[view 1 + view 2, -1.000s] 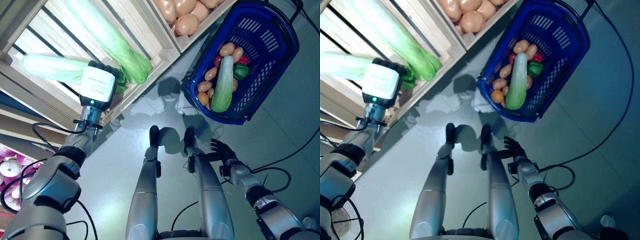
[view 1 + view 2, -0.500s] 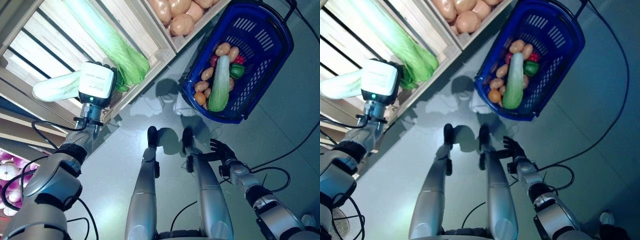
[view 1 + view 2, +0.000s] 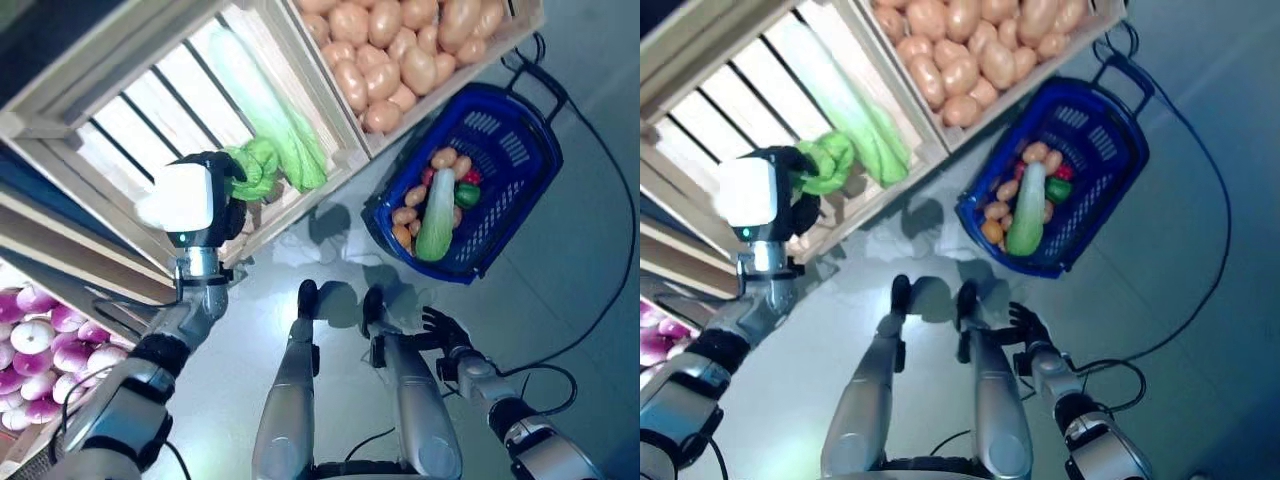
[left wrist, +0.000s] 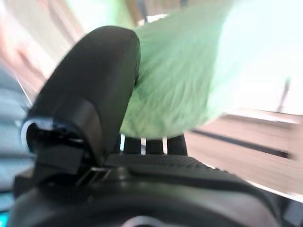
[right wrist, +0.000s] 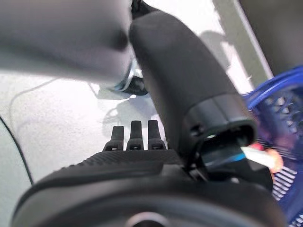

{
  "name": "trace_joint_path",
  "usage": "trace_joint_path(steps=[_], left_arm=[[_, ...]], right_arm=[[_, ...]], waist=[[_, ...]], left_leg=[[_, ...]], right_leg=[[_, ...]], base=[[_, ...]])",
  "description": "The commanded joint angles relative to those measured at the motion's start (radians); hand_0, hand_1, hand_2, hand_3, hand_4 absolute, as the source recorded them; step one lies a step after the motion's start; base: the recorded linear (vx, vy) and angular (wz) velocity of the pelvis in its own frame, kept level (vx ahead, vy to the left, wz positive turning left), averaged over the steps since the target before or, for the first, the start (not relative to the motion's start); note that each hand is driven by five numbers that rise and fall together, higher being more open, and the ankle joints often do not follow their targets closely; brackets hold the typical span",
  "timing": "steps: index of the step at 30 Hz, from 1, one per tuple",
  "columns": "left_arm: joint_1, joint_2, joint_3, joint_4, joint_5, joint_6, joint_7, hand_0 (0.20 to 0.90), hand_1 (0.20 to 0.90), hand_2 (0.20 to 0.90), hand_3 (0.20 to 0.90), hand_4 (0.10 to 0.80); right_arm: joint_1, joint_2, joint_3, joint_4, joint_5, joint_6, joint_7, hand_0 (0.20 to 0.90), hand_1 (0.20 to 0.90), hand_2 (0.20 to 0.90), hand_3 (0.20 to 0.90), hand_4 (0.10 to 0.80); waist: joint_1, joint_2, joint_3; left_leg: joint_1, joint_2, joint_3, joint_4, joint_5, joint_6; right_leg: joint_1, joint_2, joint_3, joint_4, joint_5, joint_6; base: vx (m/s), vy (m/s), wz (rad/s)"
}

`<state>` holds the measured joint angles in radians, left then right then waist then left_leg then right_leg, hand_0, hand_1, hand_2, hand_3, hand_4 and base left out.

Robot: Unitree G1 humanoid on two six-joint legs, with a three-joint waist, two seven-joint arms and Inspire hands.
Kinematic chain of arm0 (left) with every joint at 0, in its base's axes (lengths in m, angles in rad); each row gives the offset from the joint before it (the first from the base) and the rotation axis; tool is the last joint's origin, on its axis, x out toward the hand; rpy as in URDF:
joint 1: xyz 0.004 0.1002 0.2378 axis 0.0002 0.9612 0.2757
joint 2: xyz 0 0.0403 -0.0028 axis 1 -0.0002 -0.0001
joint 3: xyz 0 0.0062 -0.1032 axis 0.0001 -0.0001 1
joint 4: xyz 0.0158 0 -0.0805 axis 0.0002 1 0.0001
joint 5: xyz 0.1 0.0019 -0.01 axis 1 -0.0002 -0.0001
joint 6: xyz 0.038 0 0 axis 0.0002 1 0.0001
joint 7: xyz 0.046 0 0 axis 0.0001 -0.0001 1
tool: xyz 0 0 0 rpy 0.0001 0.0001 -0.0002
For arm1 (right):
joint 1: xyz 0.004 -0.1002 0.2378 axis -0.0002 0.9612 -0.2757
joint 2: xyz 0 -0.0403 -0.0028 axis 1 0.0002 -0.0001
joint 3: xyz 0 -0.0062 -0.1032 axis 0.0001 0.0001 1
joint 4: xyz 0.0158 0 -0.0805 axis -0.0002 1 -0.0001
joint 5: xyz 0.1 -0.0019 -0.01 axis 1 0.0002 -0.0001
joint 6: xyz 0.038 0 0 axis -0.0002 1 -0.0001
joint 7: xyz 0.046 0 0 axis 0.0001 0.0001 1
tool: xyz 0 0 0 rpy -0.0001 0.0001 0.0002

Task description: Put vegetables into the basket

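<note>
Bright overhead light casts soft shadows on the grey floor [image 3: 250, 330]. The cabbage [image 4: 189, 80] in the left wrist view is blurred and overexposed.

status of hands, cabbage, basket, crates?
left hand: shut on a cabbage, lifted at the crate's front edge
right hand: open, idle, low
second cabbage: lying in slatted crate
blue basket: on floor, part-filled with vegetables
potato crate: full

Overhead stereo pair, two close wrist views
</note>
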<state>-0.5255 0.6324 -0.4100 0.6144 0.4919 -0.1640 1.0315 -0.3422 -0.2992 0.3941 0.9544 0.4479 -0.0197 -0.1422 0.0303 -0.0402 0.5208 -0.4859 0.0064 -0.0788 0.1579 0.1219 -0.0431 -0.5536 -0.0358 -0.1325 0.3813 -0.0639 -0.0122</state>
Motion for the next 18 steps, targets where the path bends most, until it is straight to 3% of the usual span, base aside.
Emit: trace_joint_path(steps=[1, 6, 11, 14, 15, 16, 18], left_arm=[[0.033, 0.002, 0.127, -0.119, -0.099, -0.098, 0.026, 0.3, 0.3, 0.3, 0.3, 0.4], [0.237, -0.064, 0.266, -0.359, -0.282, -0.292, -0.192, 0.3, 0.3, 0.3, 0.3, 0.4], [0.356, -0.124, 0.34, -0.448, -0.481, -0.389, -0.356, 0.3, 0.3, 0.3, 0.3, 0.4], [0.402, -0.152, 0.369, -0.502, -0.605, -0.401, -0.46, 0.3, 0.3, 0.3, 0.3, 0.4], [0.422, -0.168, 0.379, -0.524, -0.686, -0.413, -0.511, 0.3, 0.3, 0.3, 0.3, 0.4], [0.449, -0.193, 0.387, -0.551, -0.857, -0.426, -0.649, 0.3, 0.3, 0.3, 0.3, 0.4], [0.476, -0.226, 0.389, -0.584, -0.957, -0.422, -0.737, 0.3, 0.3, 0.3, 0.3, 0.4]], right_arm=[[0.107, -0.033, -0.076, -0.074, 0.01, -0.068, -0.049, 0.9, 0.9, 0.9, 0.9, 0.8], [0.236, -0.023, -0.156, -0.172, -0.045, -0.085, -0.055, 0.9, 0.9, 0.9, 0.9, 0.8], [0.328, -0.007, -0.204, -0.218, -0.097, -0.102, -0.038, 0.9, 0.9, 0.9, 0.9, 0.8], [0.377, -0.002, -0.216, -0.264, -0.124, -0.099, -0.044, 0.9, 0.9, 0.9, 0.9, 0.8], [0.397, -0.002, -0.22, -0.288, -0.135, -0.099, -0.05, 0.9, 0.9, 0.9, 0.9, 0.8], [0.423, -0.003, -0.23, -0.33, -0.148, -0.106, -0.059, 0.9, 0.9, 0.9, 0.9, 0.8], [0.448, -0.001, -0.239, -0.376, -0.149, -0.102, -0.063, 0.9, 0.9, 0.9, 0.9, 0.8]], waist=[[0.029, 0.032, -0.016], [0.052, 0.044, -0.088], [0.055, 0.038, -0.172], [0.057, 0.031, -0.215], [0.057, 0.029, -0.231], [0.057, 0.025, -0.252], [0.055, 0.02, -0.27]], left_leg=[[-0.005, -0.056, -0.012, 0.026, -0.025, 0.029], [0.127, -0.056, -0.048, -0.064, -0.03, 0.029], [0.23, -0.047, -0.071, -0.149, -0.008, 0.024], [0.276, -0.043, -0.073, -0.173, -0.008, 0.021], [0.293, -0.042, -0.074, -0.177, -0.011, 0.021], [0.316, -0.041, -0.075, -0.184, -0.016, 0.022], [0.333, -0.04, -0.076, -0.184, -0.022, 0.024]], right_leg=[[0.125, -0.02, -0.016, -0.143, 0.066, 0.019], [0.258, -0.032, -0.038, -0.219, 0.066, 0.031], [0.371, -0.033, -0.053, -0.304, 0.09, 0.044], [0.423, -0.035, -0.06, -0.342, 0.097, 0.047], [0.442, -0.036, -0.061, -0.355, 0.1, 0.049], [0.465, -0.037, -0.065, -0.37, 0.103, 0.05], [0.483, -0.039, -0.067, -0.379, 0.106, 0.05]], base=[[0.115, -0.031, 0.17], [0.121, -0.026, 0.17], [0.143, -0.023, 0.17], [0.148, -0.008, 0.13], [0.156, -0.005, 0.08], [0.134, -0.005, 0.05], [0.129, -0.006, 0.03]])
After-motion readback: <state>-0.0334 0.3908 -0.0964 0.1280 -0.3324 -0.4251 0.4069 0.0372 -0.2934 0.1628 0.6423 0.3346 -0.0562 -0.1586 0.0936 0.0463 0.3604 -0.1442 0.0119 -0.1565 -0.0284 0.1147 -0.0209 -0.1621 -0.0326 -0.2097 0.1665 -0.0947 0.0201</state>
